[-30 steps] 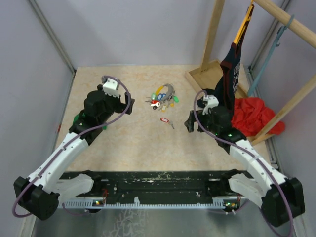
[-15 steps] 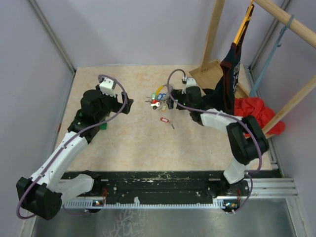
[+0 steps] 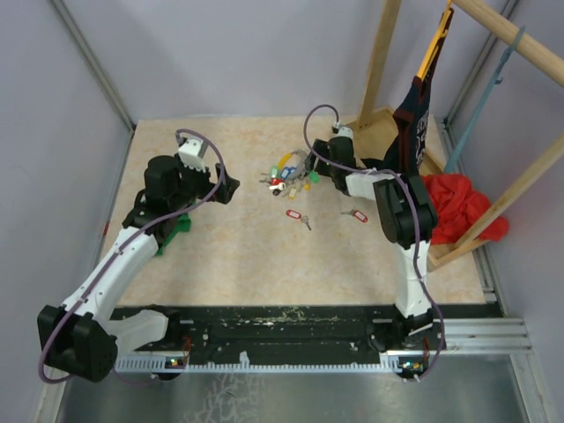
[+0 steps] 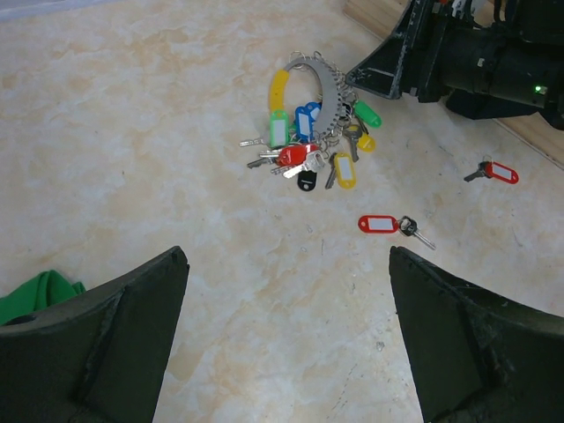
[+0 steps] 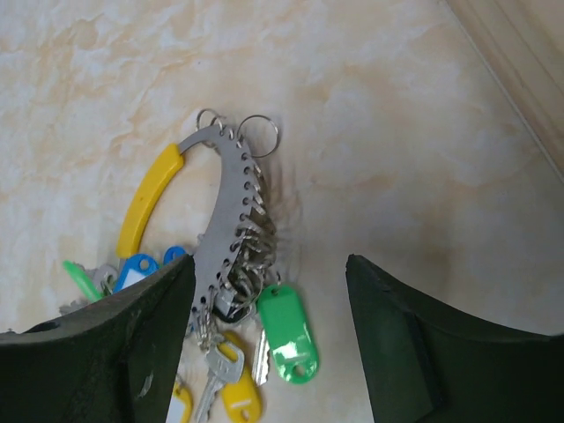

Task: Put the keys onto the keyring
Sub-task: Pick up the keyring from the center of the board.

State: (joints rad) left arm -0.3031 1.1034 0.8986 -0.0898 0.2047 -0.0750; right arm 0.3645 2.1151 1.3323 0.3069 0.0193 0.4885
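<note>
The keyring (image 3: pixel 295 166) is a grey metal arc with a yellow section, carrying a bunch of green, yellow, blue and red tagged keys. It shows clearly in the left wrist view (image 4: pixel 319 88) and the right wrist view (image 5: pixel 225 203). One loose red-tagged key (image 3: pixel 294 214) lies in front of it, and another (image 3: pixel 355 214) lies to the right; both show in the left wrist view (image 4: pixel 379 224) (image 4: pixel 499 172). My right gripper (image 3: pixel 310 167) hovers open over the keyring's right side, above a green tag (image 5: pixel 287 345). My left gripper (image 3: pixel 227 187) is open and empty, left of the bunch.
A green object (image 3: pixel 173 227) lies under the left arm. A wooden rack base (image 3: pixel 374 132) stands at the back right with a dark garment (image 3: pixel 411 132) hanging over it. A red cloth (image 3: pixel 451 207) lies by the right edge.
My right arm has swung from the near right to the keyring at the back. A second red-tagged key now shows on the table at the right. The left arm has shifted only slightly.
</note>
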